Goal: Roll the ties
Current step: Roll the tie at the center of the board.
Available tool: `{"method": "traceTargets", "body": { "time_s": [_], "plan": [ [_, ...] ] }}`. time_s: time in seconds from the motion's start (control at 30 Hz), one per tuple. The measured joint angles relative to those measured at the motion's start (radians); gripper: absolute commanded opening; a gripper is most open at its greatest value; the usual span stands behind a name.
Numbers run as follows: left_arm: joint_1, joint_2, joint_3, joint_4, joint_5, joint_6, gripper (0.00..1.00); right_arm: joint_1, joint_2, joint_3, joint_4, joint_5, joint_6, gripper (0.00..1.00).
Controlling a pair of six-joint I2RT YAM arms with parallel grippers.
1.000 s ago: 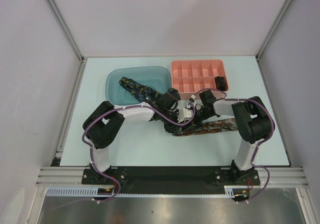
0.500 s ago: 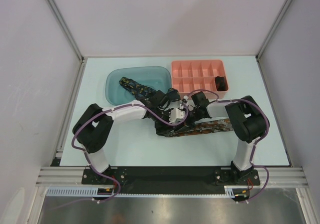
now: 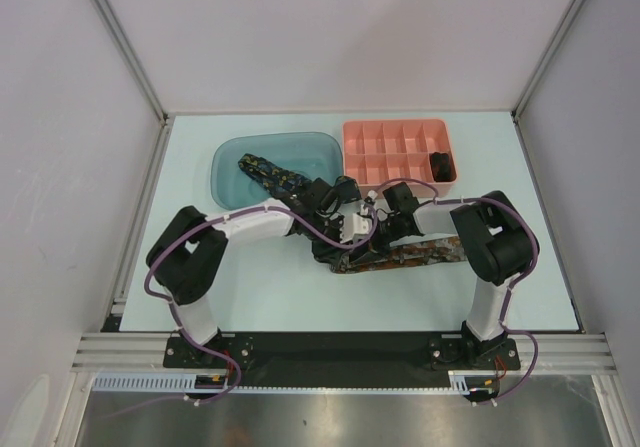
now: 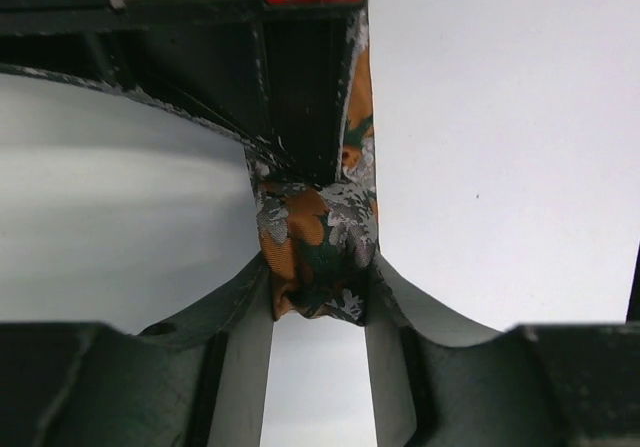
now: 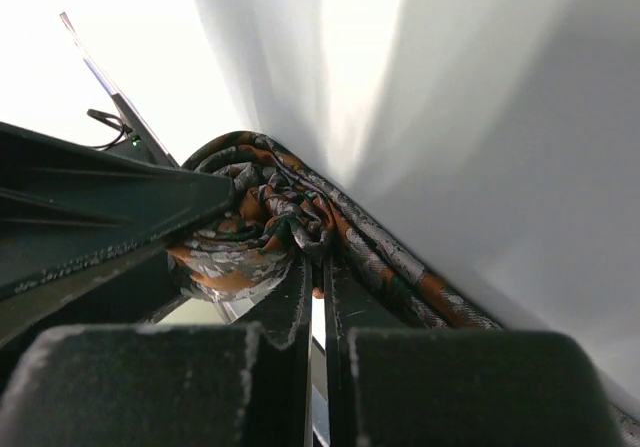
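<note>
Plainly you are mid-roll on the orange tie [image 3: 420, 251]: its left end is wound into a small roll [image 4: 315, 252] near the middle of the table [image 3: 250, 297], and the rest lies flat, running out to the right in front of the right arm. Your left gripper [image 4: 318, 279] grasps that roll from both sides, a finger pressed against each flank. Your right gripper [image 5: 318, 279] is clenched, and a fold of the roll looks nipped at its tips; the two grippers meet at the same spot.

The navy tie [image 3: 268, 173] lies unrolled in the basin [image 3: 225, 162]. One dark bundle [image 3: 440, 161] sits in a right-hand compartment of the tray [image 3: 395, 125], so by my reckoning you are partway through.

Next, the roll wants another turn along the flat length. Only one gripper should let go at a time, or the coil will likely spring loose. Re-grip low on the roll, keep the turns stacked squarely, and keep the tail straight so that it feeds in without skewing. The fabric looks slippery, so hold it firmly.
</note>
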Motion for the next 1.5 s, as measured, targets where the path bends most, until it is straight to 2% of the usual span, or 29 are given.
{"method": "traceTargets", "body": {
  "time_s": [0.3,0.37,0.67,0.77,0.97,1.27,1.33,1.4,1.43,1.47,1.5],
  "plan": [
    [-0.037,0.092,0.114,-0.024,0.011,-0.072,0.40,-0.009,0.005,0.000,-0.010,-0.002,-0.006,0.01],
    [-0.045,0.113,0.129,-0.024,0.006,-0.078,0.40,-0.010,0.005,0.000,-0.014,-0.001,-0.008,0.05],
    [-0.052,0.128,0.135,-0.026,-0.012,-0.072,0.38,-0.032,-0.027,0.001,-0.069,0.014,-0.055,0.32],
    [-0.057,0.153,0.154,-0.030,-0.014,-0.070,0.38,-0.072,-0.054,0.004,-0.132,0.019,-0.097,0.37],
    [-0.069,0.172,0.178,-0.046,-0.029,-0.067,0.38,-0.130,-0.122,0.018,-0.211,0.013,-0.146,0.40],
    [-0.073,0.175,0.182,-0.049,-0.038,-0.066,0.41,-0.110,-0.114,0.016,-0.144,-0.025,-0.070,0.43],
    [-0.073,0.177,0.183,-0.049,-0.040,-0.066,0.42,-0.104,-0.088,0.016,-0.116,-0.034,-0.051,0.43],
    [-0.074,0.177,0.183,-0.048,-0.043,-0.066,0.44,-0.098,-0.058,0.016,-0.091,-0.038,-0.032,0.38],
    [-0.075,0.178,0.183,-0.048,-0.045,-0.066,0.45,-0.094,-0.044,0.016,-0.082,-0.044,-0.026,0.32],
    [-0.076,0.179,0.183,-0.048,-0.048,-0.067,0.46,-0.092,-0.034,0.016,-0.075,-0.052,-0.020,0.18],
    [-0.076,0.181,0.183,-0.048,-0.050,-0.067,0.47,-0.091,-0.028,0.016,-0.068,-0.061,-0.012,0.11]
  ]
}}
